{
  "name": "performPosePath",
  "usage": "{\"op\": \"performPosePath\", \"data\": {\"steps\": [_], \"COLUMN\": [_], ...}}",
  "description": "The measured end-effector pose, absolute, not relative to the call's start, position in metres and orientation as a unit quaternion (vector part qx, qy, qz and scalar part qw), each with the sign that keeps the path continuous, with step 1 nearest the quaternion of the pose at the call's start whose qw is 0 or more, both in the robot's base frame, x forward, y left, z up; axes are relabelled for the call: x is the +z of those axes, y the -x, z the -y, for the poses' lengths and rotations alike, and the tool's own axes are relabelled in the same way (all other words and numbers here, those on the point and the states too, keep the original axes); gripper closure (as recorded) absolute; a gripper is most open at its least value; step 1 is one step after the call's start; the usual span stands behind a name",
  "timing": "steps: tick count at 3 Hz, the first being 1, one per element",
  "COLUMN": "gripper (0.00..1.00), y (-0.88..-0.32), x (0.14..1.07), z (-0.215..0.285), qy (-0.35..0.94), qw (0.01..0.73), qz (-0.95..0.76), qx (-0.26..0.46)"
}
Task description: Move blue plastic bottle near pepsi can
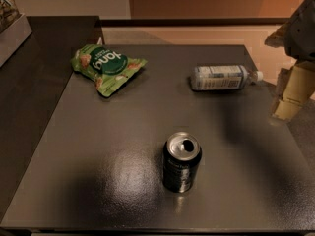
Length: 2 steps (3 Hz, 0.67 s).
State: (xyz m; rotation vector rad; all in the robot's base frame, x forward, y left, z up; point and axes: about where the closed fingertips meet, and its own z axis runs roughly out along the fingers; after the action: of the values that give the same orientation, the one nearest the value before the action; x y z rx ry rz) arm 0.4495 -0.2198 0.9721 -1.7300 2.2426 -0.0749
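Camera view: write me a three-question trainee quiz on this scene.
1. True or false: the blue plastic bottle stands upright.
2. Name the item lying beyond and to the left of the pepsi can.
3. The gripper is: A over the can; B at the view's right edge, right of the bottle's cap; C at the left edge.
Key: 1 false, it lies on its side. 2 green snack bag. 3 B.
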Motion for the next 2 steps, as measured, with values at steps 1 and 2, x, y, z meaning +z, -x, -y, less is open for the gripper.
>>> {"op": "performPosePath", "data": {"steps": [1, 2], "gripper": [0.0, 0.0], "y": [-0.476, -0.504], "x": [0.96, 0.943], "z": [0.227, 0.228], "qy": [0.601, 0.606], "qw": [0.152, 0.152], "qz": [-0.784, -0.78], "qx": [-0.019, -0.014]}}
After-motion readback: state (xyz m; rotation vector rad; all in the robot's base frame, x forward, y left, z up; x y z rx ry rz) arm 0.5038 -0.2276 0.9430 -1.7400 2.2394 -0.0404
